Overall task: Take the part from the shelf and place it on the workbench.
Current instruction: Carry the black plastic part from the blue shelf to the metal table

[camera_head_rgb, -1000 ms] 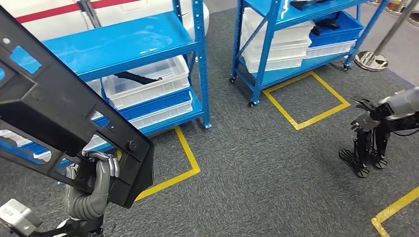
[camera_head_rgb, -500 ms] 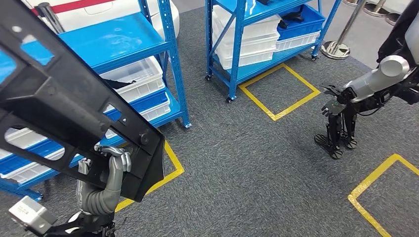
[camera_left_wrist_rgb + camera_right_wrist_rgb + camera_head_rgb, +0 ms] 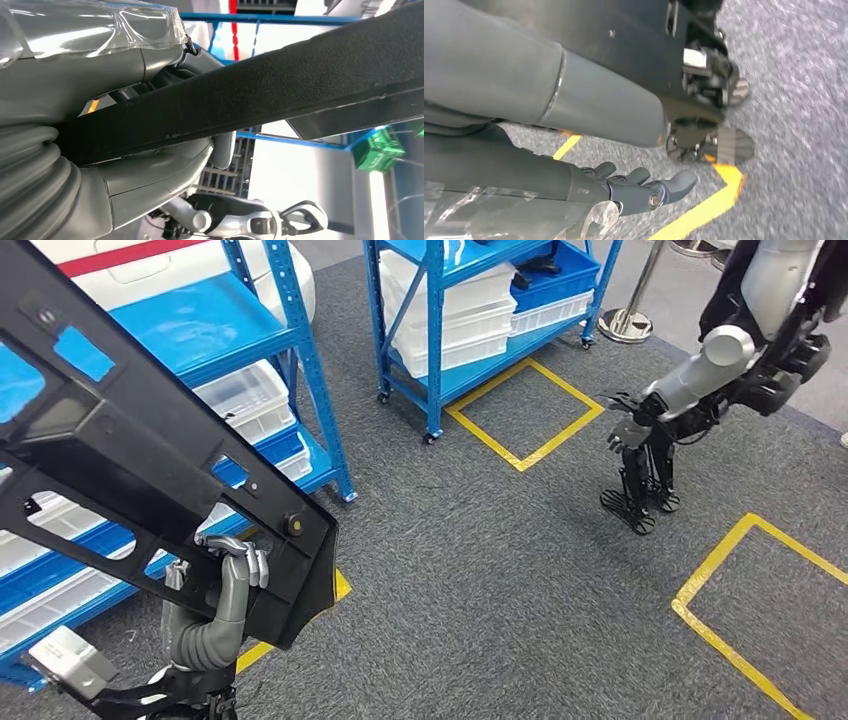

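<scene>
Fingers (image 3: pixel 243 562) of the left hand (image 3: pixel 225 585) grip the part (image 3: pixel 130 460); wrist view shows right hand (image 3: pixel 639 190) seemingly loose, empty.

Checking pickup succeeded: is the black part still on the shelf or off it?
Off it: the left hand grips the black part, which hangs clear of the blue shelf.

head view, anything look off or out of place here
Nothing looks damaged or spilled. The large black plastic frame part is carried tilted, gripped near its lower corner by the left hand, and it hides part of the blue metal shelf. A second silver humanoid robot stands on the grey carpet nearby.
</scene>
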Controlling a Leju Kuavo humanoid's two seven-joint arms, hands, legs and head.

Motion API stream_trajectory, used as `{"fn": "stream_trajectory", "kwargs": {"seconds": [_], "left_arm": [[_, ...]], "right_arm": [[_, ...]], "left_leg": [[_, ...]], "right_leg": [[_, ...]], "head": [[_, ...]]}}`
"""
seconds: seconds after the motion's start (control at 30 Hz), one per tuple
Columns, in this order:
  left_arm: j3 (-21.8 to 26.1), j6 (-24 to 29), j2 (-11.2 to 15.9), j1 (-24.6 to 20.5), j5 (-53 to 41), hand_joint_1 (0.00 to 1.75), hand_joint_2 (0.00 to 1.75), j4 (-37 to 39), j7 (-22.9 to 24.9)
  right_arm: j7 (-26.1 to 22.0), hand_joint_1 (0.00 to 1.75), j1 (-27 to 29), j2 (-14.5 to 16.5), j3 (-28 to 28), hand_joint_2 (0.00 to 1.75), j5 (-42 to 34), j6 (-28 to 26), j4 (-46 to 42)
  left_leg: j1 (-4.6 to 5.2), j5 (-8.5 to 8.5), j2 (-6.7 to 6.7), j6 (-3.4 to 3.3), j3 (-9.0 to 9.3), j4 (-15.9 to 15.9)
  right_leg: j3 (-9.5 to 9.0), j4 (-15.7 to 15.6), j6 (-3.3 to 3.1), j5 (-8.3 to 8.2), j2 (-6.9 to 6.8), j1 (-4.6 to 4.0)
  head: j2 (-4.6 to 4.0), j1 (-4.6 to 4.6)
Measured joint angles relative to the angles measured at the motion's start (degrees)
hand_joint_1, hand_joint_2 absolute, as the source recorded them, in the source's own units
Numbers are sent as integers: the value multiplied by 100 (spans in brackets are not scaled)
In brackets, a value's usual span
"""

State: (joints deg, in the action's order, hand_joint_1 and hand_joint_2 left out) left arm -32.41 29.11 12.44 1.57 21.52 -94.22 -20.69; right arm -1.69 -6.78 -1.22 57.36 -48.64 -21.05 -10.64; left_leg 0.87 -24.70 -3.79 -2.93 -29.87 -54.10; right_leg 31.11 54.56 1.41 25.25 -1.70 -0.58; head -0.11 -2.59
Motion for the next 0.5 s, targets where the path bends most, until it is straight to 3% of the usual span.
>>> {"fn": "stream_trajectory", "kwargs": {"seconds": [0.07, 0.1, 0.2, 0.23, 0.27, 0.3, 0.33, 0.4, 0.43, 0.5], "left_arm": [[70, -13, 33, 26, -6, 175, 175, 1, 2], [108, -13, 48, 41, -30, 175, 175, 0, 4], [197, -2, 92, 102, -150, 175, 175, -1, 44], [216, 4, 105, 116, -197, 175, 175, -1, 72], [237, 8, 113, 126, -250, 175, 175, -1, 104], [265, 10, 120, 131, -304, 175, 175, -1, 139], [294, 11, 129, 134, -354, 175, 175, -2, 173], [348, 11, 146, 136, -427, 175, 175, -10, 225], [374, 11, 152, 142, -448, 175, 175, -20, 242], [428, 12, 158, 160, -474, 175, 175, -44, 258]], "right_arm": [[27, 0, 3, 29, 3, 0, 1, 1, 0], [49, 0, 1, 42, 3, 0, 0, 1, 0], [143, 0, -1, 74, 3, 0, -6, 0, 0], [176, 0, 1, 81, 3, 0, -10, 0, 0], [207, 0, 5, 88, 3, 0, -14, 0, 0], [228, 0, 8, 94, 3, 0, -18, 0, 0], [241, 0, 9, 103, 3, 0, -20, 0, 0], [247, 0, 4, 117, 3, 0, -21, 0, 0], [241, 0, -2, 123, 3, 0, -21, 0, -1], [220, 0, 3, 132, 3, 0, -22, 0, -1]], "left_leg": [[-14, -53, 42, 69, -21, -55], [-26, -162, 115, 109, -80, -208], [-75, -742, 307, 206, -565, -1332], [-89, -860, 318, 226, -719, -1672], [-103, -869, 320, 240, -778, -1810], [-117, -766, 324, 250, -717, -1696], [-132, -577, 349, 255, -542, -1350], [-162, -209, 521, 257, -100, -450], [-167, -111, 602, 247, 35, -150], [-148, -76, 641, 199, 86, 24]], "right_leg": [[11, -24, -62, -37, 61, 24], [15, -37, -94, -58, 87, 41], [48, -46, -148, -95, 191, 59], [60, -45, -150, -104, 239, 61], [69, -44, -147, -114, 290, 64], [73, -42, -138, -123, 347, 70], [72, -40, -126, -133, 408, 79], [82, -28, -89, -150, 521, 82], [99, -21, -62, -162, 572, 77], [144, -19, 1, -192, 660, 70]], "head": [[0, -3], [0, -12], [0, -37], [0, -39], [0, -39], [0, -40], [0, -40], [0, -42], [0, -40], [0, -35]]}}
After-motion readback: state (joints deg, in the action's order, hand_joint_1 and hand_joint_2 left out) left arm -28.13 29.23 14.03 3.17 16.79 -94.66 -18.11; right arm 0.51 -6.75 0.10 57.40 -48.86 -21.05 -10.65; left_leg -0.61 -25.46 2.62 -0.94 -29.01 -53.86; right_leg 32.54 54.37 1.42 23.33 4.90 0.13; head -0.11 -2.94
